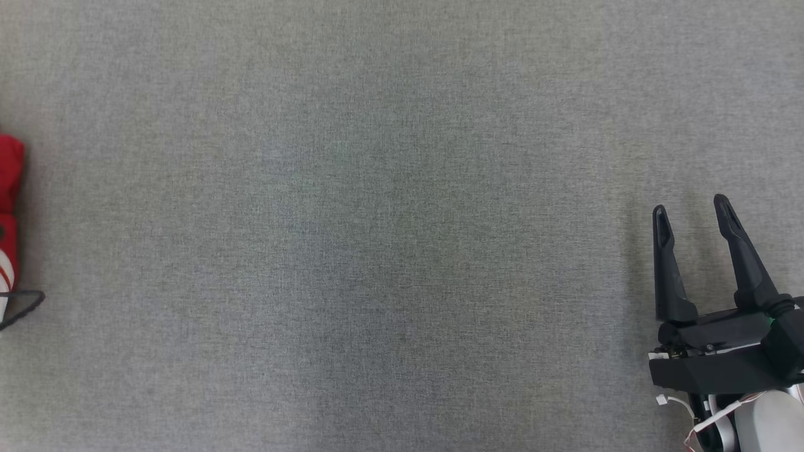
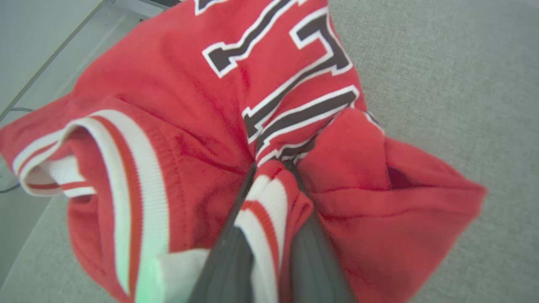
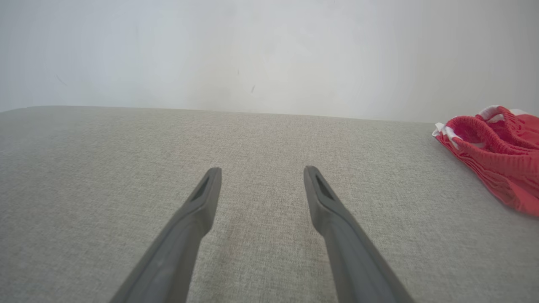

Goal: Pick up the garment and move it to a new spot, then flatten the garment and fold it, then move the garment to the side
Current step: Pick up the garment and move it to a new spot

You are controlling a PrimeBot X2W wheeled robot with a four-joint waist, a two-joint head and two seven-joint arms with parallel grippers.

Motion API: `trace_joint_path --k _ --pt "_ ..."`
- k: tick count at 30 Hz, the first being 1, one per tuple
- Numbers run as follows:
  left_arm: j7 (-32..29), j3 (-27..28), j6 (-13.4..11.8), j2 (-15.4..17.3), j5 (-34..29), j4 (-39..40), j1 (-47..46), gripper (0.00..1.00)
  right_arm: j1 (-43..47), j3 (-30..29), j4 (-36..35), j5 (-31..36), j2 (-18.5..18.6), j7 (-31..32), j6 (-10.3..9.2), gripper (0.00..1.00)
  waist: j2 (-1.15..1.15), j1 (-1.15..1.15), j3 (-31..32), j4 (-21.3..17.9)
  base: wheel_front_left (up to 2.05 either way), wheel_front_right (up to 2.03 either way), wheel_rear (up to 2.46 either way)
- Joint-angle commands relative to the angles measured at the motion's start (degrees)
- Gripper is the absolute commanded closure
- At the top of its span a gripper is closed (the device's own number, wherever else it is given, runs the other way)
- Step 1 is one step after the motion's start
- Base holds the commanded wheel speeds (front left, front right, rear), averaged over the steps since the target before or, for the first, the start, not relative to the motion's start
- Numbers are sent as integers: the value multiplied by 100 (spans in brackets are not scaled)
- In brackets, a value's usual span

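Note:
The garment (image 2: 177, 105) is a red jersey with black-and-white lettering and white striped ribbing, lying crumpled on the grey cloth surface. My left gripper (image 2: 273, 166) is shut on a fold of its red-and-white trim, and the dark fingers (image 2: 227, 261) pinch the cloth between them. In the head view only a strip of the garment (image 1: 9, 188) shows at the far left edge. My right gripper (image 1: 690, 205) rests at the lower right, open and holding nothing, far from the jersey. In the right wrist view another red garment (image 3: 501, 155) lies off to the right of that gripper (image 3: 262, 169).
The grey cloth surface (image 1: 389, 238) spans the head view. Its edge (image 2: 50, 63) runs close by the garment in the left wrist view, with pale floor beyond. A white wall (image 3: 252, 50) stands behind the far edge. A thin dark loop (image 1: 22, 304) pokes in at the left.

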State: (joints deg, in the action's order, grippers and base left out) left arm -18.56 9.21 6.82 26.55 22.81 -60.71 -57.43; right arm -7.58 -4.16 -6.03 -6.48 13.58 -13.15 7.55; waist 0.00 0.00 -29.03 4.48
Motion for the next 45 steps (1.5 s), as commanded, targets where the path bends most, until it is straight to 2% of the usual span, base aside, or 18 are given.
trace_joint_path --k 1,5,11,16,22,27,34,41,45 --pt "408 -71 -21 63 -140 88 119 100 6 12 31 -26 -46 -31 -16 0 0 0 107 -41 0 0 0" --pt "1126 -136 26 88 -119 295 -93 100 10 30 131 -50 -99 -63 -15 0 0 0 308 -89 0 0 0" --pt "1734 -536 72 150 -290 716 -535 100 4 162 393 -92 -286 -138 -16 0 0 0 713 -199 0 0 0" --pt "1791 -907 65 -19 -278 1216 -822 100 -19 256 626 -150 -474 -179 -15 0 0 0 995 -411 0 0 0" --pt "1545 -1541 62 -126 -255 2240 -1006 100 -78 385 912 -244 -760 -202 -15 0 0 0 1329 -966 0 0 0" --pt "1274 -1914 61 -487 -168 3098 -914 100 -54 418 1010 -305 -916 -196 -15 0 0 0 1430 -1498 0 0 0" --pt "1001 -2375 -34 -1196 -69 3926 -586 100 0 443 1155 -416 -1031 -196 -15 0 0 0 1436 -2064 0 0 0" --pt "839 -2844 -70 -1645 -17 4216 45 100 -45 434 1212 -496 -1073 -196 -15 0 0 0 1375 -2427 0 0 0" --pt "1011 -2879 -261 -1787 51 4149 700 100 -60 469 1253 -538 -1082 -197 -15 0 0 0 1310 -2494 0 0 0"
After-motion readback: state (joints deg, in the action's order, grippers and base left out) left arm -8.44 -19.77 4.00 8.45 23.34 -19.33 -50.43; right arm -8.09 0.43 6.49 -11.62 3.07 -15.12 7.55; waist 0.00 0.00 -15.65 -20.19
